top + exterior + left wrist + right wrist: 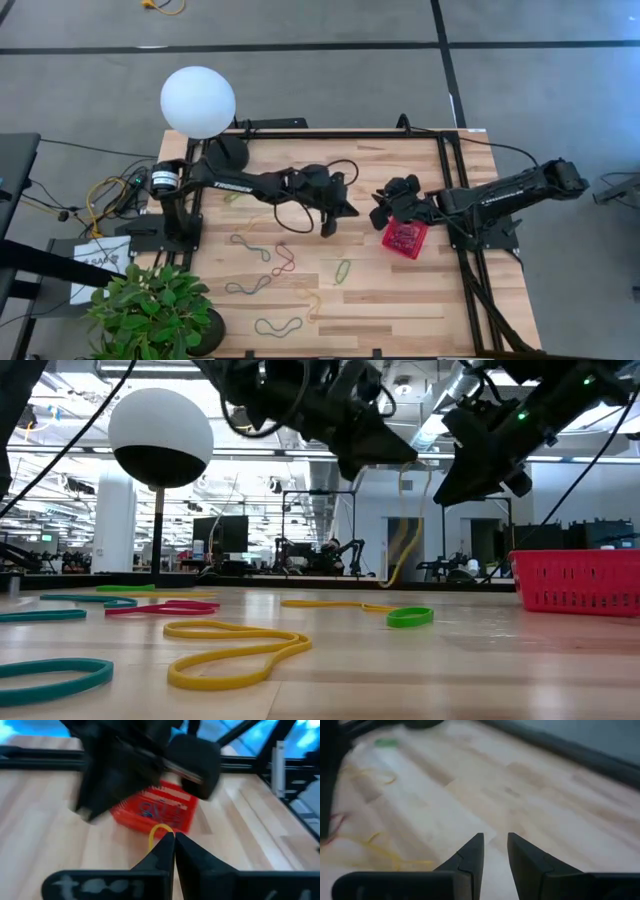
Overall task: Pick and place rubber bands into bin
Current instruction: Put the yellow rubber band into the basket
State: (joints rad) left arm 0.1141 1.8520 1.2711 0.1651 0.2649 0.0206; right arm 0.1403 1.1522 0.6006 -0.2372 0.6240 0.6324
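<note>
Left tool (173, 836) clenched on yellow rubber band (404, 530) hanging lengthwise beneath, clear of desk (400, 290); red bin (405, 238) just ahead, beneath waiting, half-parted right tool (385, 205).

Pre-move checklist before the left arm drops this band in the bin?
1. Left gripper shut on the yellow rubber band: ok, fingers are pinched together with the band looping out between them.
2. Band lifted clear of the table: ok, low view shows it dangling in the air.
3. Left gripper over the red bin: not ok, it is short of the bin, on the side toward the table's middle.
4. Right gripper out of the path: cannot tell, it hovers open right beside the bin.
5. Bin upright, opening free: ok.
6. Bands left on the table: ok, several remain.
</note>
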